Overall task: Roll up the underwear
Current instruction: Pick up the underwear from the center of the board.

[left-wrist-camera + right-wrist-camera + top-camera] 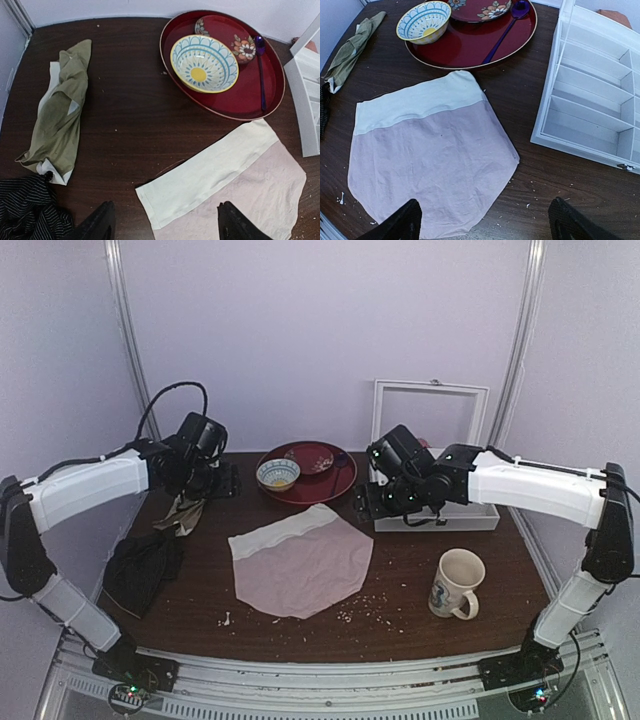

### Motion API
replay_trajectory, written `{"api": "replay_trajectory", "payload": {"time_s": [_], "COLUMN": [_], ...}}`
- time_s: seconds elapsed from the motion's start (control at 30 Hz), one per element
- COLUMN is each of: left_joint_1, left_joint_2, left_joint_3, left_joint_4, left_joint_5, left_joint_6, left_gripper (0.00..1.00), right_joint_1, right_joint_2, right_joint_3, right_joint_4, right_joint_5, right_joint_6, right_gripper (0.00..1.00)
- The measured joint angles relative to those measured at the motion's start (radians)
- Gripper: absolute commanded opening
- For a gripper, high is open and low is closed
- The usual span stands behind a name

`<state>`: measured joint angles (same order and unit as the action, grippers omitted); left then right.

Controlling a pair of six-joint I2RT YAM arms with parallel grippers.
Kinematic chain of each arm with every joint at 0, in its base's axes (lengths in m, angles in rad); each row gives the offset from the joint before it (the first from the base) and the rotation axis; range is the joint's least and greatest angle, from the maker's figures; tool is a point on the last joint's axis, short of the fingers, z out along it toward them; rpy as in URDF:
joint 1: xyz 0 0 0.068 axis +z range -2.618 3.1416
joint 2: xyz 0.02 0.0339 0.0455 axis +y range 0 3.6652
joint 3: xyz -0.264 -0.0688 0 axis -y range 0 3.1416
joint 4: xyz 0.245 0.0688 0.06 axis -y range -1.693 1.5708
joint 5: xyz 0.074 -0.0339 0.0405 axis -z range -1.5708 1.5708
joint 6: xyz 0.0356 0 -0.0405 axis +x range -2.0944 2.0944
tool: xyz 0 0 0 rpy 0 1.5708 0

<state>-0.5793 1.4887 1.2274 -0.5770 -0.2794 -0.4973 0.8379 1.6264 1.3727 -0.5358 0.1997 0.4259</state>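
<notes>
Underwear (300, 562) lies flat and unrolled mid-counter, single layer as far as visible. Its whitish waistband (417, 105) is on the far-left edge, just near of the red tray (245, 90) but not touching it, and the rounded pink edge points to the near side. Black cloth (142, 568) is to its left, mug (457, 583) well apart to the right, olive cloth (62, 115) at far left. Left hand (167, 225) has fingers spread wide with nothing in them and hangs over the waistband's left end. Right hand (482, 222) is likewise wide open and empty, above the pink part. Handling (est.): thin, limp, v. light fabric with no stiffness; prob. slides and bunches on the smooth wood counter (420, 570) rather than turning over cleanly. The waistband looks the thicker, firmer strip, so it is the best core for the roll. Suggest pinching its two corners, one per hand, and turning toward the near edge; a grip mid-panel would likely just pucker it. Crumbs (370, 605) by the near edge may get caught in the roll. Containers: the tray holds a blue-yellow bowl (204, 63) (looks empty), a small flowered dish (227, 37) and a purple spoon (260, 70). White divided box (600, 95) at far right: visible compartments empty. Mug inside not clear.
</notes>
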Motion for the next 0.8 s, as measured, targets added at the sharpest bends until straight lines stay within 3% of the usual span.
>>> {"api": "replay_trajectory", "payload": {"time_s": [0.17, 0.37, 0.43, 0.6, 0.8], "left_joint_1": [0.022, 0.144, 0.177, 0.205, 0.219], "left_joint_2": [0.048, 0.051, 0.058, 0.105, 0.198], "left_joint_3": [-0.003, -0.118, -0.158, -0.214, -0.219], "left_joint_4": [-0.035, -0.020, 0.002, 0.073, 0.163], "left_joint_5": [0.044, 0.207, 0.256, 0.369, 0.479], "left_joint_6": [-0.047, -0.135, -0.162, -0.228, -0.283], "left_gripper": [0.82, 0.72, 0.64, 0.56, 0.56], "right_joint_1": [0.050, 0.138, 0.148, 0.156, 0.167], "right_joint_2": [0.075, 0.161, 0.174, 0.204, 0.209], "right_joint_3": [0.073, 0.147, 0.148, 0.185, 0.225], "right_joint_4": [-0.014, -0.023, -0.026, -0.049, -0.072], "right_joint_5": [0.000, 0.002, 0.000, -0.004, -0.003], "right_joint_6": [-0.026, -0.049, -0.053, -0.057, -0.063], "right_gripper": [0.87, 0.87, 0.87, 0.87, 0.87]}}
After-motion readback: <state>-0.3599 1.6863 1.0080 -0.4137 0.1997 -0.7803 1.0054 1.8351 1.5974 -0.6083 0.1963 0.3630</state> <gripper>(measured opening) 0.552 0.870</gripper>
